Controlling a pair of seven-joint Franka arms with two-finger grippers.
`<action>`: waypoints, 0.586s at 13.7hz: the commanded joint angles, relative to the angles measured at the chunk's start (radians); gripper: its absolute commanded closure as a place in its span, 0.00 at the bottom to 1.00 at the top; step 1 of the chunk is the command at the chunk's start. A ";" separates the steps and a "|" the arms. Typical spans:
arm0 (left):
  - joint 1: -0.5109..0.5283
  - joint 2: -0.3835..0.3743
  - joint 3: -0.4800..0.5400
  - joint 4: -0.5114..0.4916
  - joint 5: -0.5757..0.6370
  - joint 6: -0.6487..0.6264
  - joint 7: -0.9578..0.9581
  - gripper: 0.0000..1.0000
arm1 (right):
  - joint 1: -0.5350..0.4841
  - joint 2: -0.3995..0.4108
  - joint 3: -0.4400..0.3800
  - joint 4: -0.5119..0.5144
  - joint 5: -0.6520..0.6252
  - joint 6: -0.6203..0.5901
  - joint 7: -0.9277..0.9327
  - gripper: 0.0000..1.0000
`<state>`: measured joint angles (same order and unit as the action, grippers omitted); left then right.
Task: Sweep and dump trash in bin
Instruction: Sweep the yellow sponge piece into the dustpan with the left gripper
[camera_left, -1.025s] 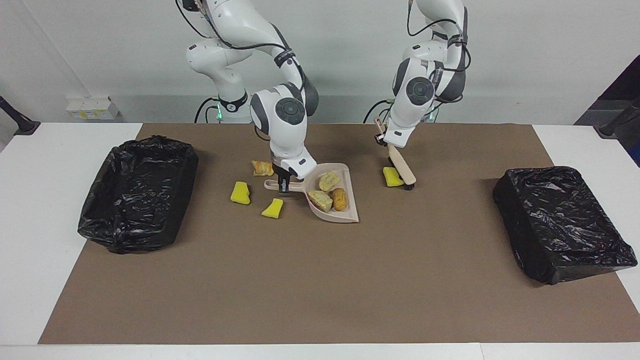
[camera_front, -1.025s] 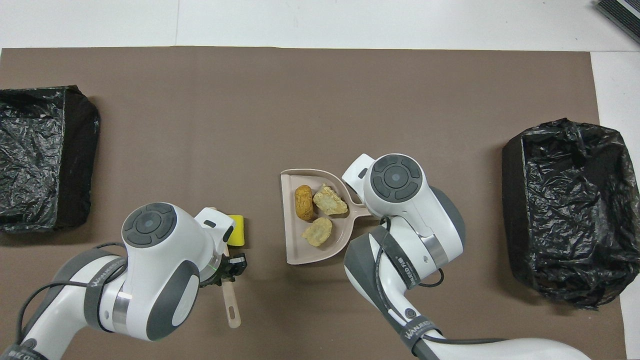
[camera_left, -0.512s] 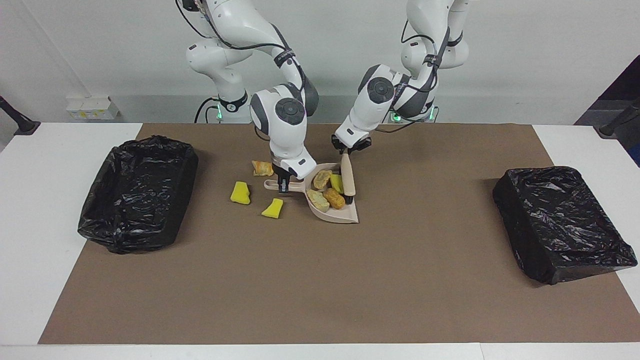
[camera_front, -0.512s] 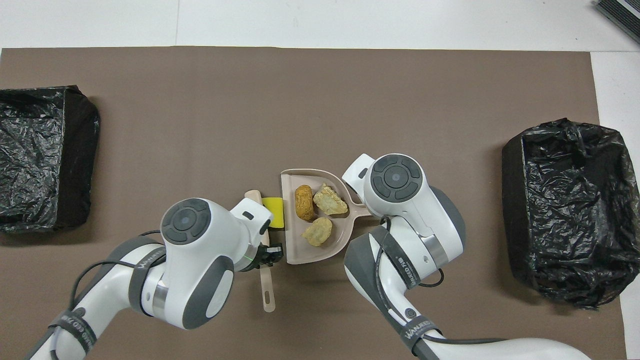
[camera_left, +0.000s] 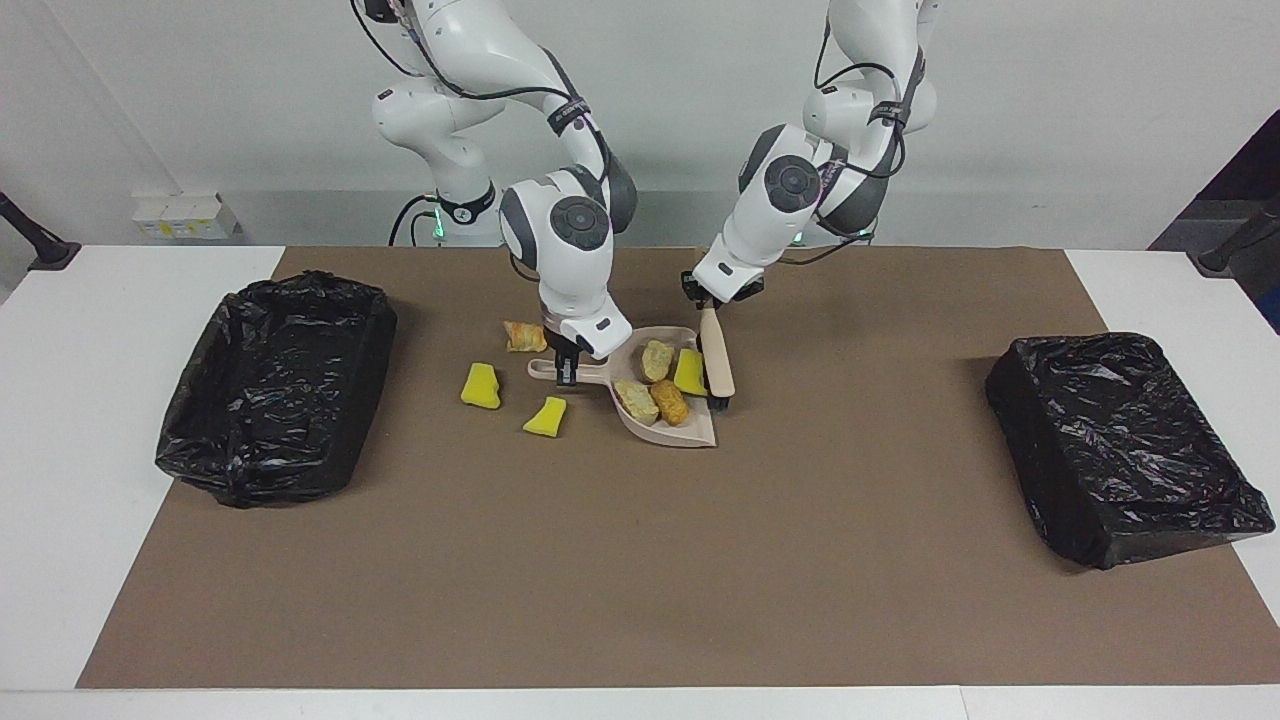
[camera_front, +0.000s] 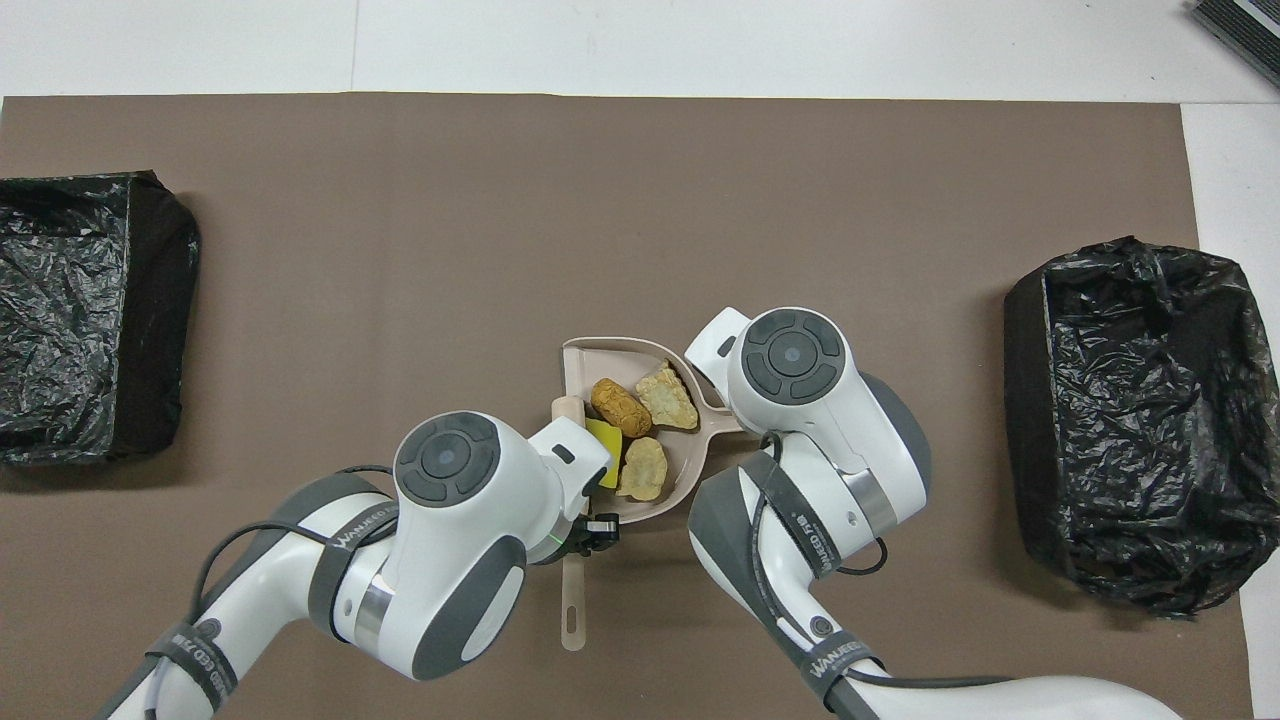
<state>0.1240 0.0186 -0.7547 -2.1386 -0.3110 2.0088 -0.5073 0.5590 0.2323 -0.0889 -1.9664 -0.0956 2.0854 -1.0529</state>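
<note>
My right gripper (camera_left: 567, 368) is shut on the handle of the beige dustpan (camera_left: 690, 432), which lies flat on the brown mat. In the pan lie a yellow sponge chunk (camera_left: 688, 371), two tan lumps (camera_left: 657, 360) and an orange-brown lump (camera_left: 672, 402). My left gripper (camera_left: 708, 302) is shut on the brush (camera_left: 716, 358), whose bristles rest at the pan's mouth against the sponge. Two yellow chunks (camera_left: 481, 385) (camera_left: 546, 417) and an orange-tan lump (camera_left: 524, 336) lie on the mat beside the pan's handle. From overhead, the pan (camera_front: 585, 355), sponge (camera_front: 604, 438) and left gripper (camera_front: 590, 530) show; the right gripper is hidden.
Two bins lined with black bags stand on the mat, one at the right arm's end (camera_left: 275, 385) (camera_front: 1130, 420), one at the left arm's end (camera_left: 1120, 445) (camera_front: 90, 310). White table borders the brown mat (camera_left: 640, 560).
My left gripper has swept the brush toward the right arm's end, pushing the yellow sponge chunk into the dustpan and crowding the lumps together. The right gripper and pan have stayed put.
</note>
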 joint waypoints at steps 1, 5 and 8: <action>0.009 -0.035 0.001 0.006 0.016 -0.036 0.001 1.00 | -0.030 -0.019 0.006 -0.022 0.016 0.004 0.019 1.00; 0.039 -0.066 -0.002 -0.004 0.016 -0.044 0.001 1.00 | -0.057 -0.031 0.006 -0.031 0.017 0.001 -0.019 1.00; 0.036 -0.055 -0.002 -0.012 0.018 -0.028 0.001 1.00 | -0.077 -0.042 0.006 -0.057 0.016 0.004 -0.048 1.00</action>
<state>0.1527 -0.0167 -0.7547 -2.1383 -0.3056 1.9851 -0.5080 0.5031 0.2265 -0.0892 -1.9760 -0.0925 2.0846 -1.0620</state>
